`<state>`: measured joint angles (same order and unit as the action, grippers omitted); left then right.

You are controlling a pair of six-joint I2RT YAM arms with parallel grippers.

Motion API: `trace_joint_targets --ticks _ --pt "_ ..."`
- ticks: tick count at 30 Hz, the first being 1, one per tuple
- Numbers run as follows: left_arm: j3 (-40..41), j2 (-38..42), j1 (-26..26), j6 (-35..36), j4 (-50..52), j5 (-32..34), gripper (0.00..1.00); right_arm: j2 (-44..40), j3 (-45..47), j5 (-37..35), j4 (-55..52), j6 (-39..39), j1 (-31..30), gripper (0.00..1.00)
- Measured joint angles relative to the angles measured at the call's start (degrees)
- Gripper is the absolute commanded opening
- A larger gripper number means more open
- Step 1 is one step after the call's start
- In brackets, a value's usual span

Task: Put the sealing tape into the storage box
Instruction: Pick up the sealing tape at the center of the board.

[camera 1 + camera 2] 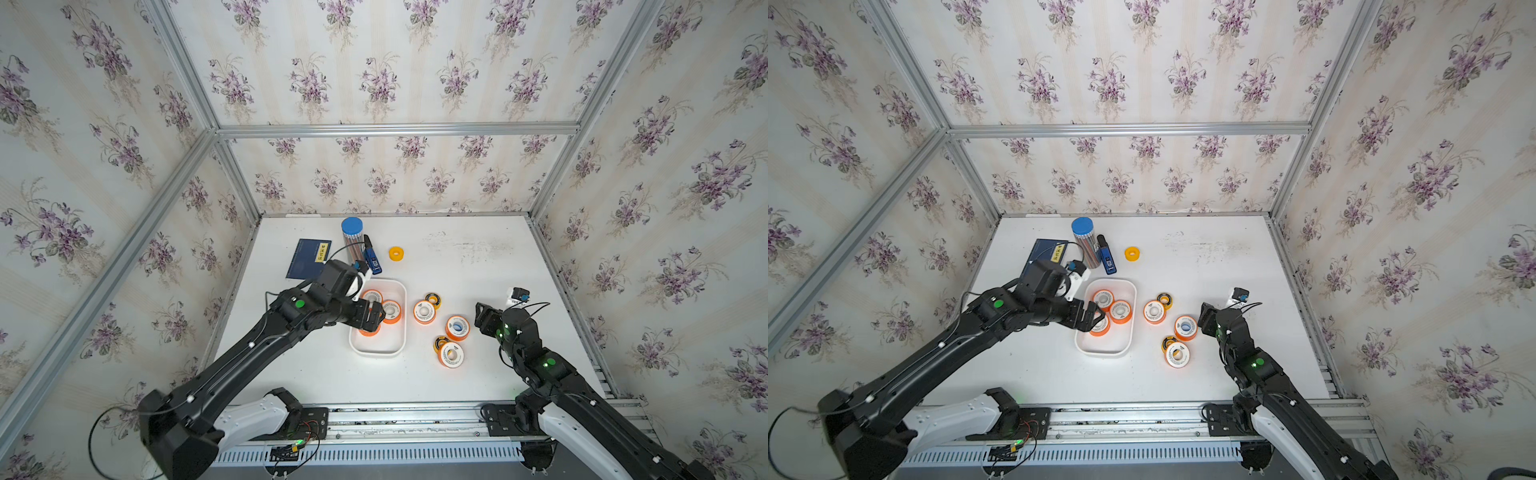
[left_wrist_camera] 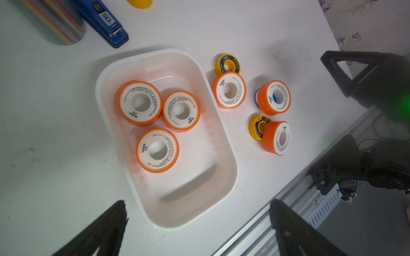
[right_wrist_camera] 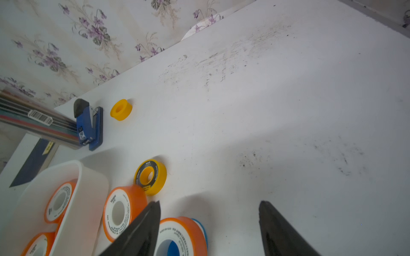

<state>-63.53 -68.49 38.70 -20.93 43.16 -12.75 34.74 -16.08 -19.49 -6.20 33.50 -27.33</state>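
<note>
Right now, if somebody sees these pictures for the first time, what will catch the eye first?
First the white storage box in the middle of the table, with three orange-rimmed tape spools lying flat inside and the left tool open over it. Next, the loose spools, orange and yellow, scattered between the box and the right arm. The violet-flower wallpaper on every wall is also hard to miss.

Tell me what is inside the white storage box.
Three orange sealing tape spools lie flat in the storage box; the rest of its floor is bare. In both top views the left arm hides part of one.
</note>
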Motion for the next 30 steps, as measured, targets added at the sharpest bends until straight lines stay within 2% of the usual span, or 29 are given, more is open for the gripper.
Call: trace_joint_targets --ticks 8,13,17,21,30 --pt "-19.76 -25.7 6.4 5.64 0.76 3.28 0.99 -6.84 3.28 -2.51 -0.59 2.32 0.02 0.78" --pt "-31.71 -37.83 8.81 8.39 3.65 3.43 0.93 -9.4 4.07 -3.21 -1.29 2.67 0.02 0.78" --pt "-39.98 -45.75 10.88 10.58 7.28 7.39 0.93 -9.75 4.33 -3.39 -1.4 2.73 0.02 0.78" --pt "-43.63 -50.71 11.98 13.05 9.31 8.0 0.94 -9.16 4.33 -3.37 -1.36 2.73 0.02 0.78" --pt "-45.86 -57.7 12.44 16.46 11.56 8.22 0.98 -8.87 4.31 -3.3 -1.31 2.71 0.02 0.78"
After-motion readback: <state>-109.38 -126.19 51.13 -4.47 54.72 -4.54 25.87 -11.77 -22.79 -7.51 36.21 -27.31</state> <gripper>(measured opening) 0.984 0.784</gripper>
